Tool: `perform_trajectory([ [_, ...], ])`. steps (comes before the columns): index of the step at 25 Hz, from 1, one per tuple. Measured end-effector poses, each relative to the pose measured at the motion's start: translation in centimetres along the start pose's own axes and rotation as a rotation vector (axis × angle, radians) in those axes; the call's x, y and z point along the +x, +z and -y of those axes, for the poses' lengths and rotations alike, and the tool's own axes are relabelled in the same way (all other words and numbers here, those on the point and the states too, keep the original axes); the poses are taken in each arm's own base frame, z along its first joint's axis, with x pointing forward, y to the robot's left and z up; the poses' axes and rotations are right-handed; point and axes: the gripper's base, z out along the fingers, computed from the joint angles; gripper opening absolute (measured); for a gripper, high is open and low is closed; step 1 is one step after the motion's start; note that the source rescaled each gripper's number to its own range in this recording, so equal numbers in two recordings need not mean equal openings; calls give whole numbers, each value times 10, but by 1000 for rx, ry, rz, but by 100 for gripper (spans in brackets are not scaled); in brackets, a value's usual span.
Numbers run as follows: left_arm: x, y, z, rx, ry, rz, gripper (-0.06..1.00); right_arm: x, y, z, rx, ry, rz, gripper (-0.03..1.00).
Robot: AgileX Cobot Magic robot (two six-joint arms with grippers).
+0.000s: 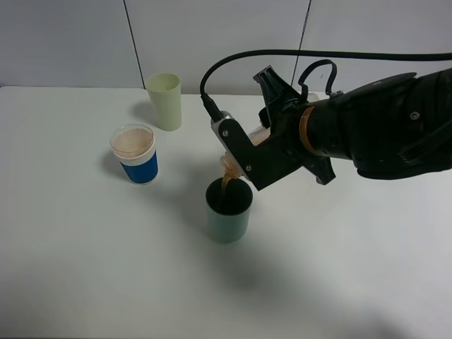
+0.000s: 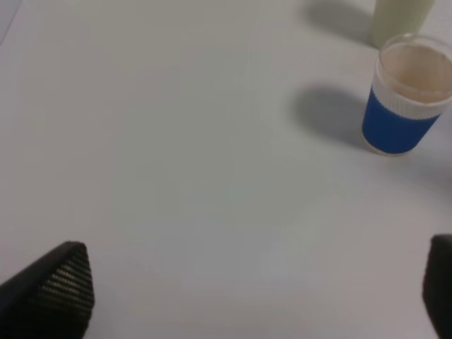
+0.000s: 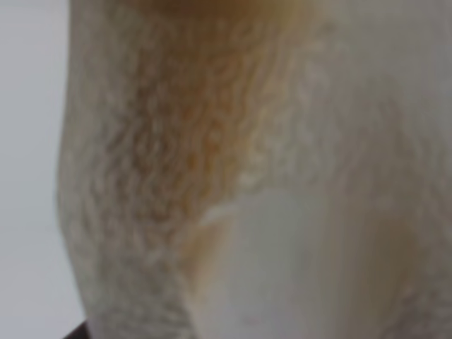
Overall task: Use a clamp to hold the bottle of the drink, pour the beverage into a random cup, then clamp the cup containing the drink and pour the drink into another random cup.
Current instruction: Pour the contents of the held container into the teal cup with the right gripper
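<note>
My right hand (image 1: 241, 159) is clenched on the bottle (image 1: 229, 167), which I hold tipped steeply, neck downward. The fingers press the bottle from both sides, and only its neck and a strip of its body show past them from the high camera. From my right wrist the bottle (image 3: 226, 169) fills nearly the whole view as a blurred, translucent, brownish-tinted wall, too close to make out any label. A thin stream of the light orange-amber beverage (image 1: 226, 185) runs from the neck into the teal cup (image 1: 229, 220). That cup stands upright on the tabletop (image 1: 85, 268), directly under the bottle's mouth.

My left hand (image 2: 254, 289) is released. Its two dark fingertips (image 2: 63, 289) stand wide apart with only bare tabletop between them, and it does not show in the high view.

Well to the left of the teal cup stands the blue cup with a white rim (image 1: 135, 161) (image 2: 402, 113). Its top looks pale tan, but I cannot tell whether that is a lid or liquid. Just beyond it, toward the wall, stands the pale yellow-green tumbler (image 1: 164, 102) (image 2: 399, 18), upright and apart from the blue cup.
</note>
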Motion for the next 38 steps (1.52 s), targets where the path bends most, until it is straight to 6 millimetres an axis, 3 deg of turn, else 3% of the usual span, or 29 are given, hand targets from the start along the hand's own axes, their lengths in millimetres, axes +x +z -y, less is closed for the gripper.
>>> perform_trajectory([
  [38,0,0,0,0,0,0,78,-15,-7,8,82,-168,14,4],
])
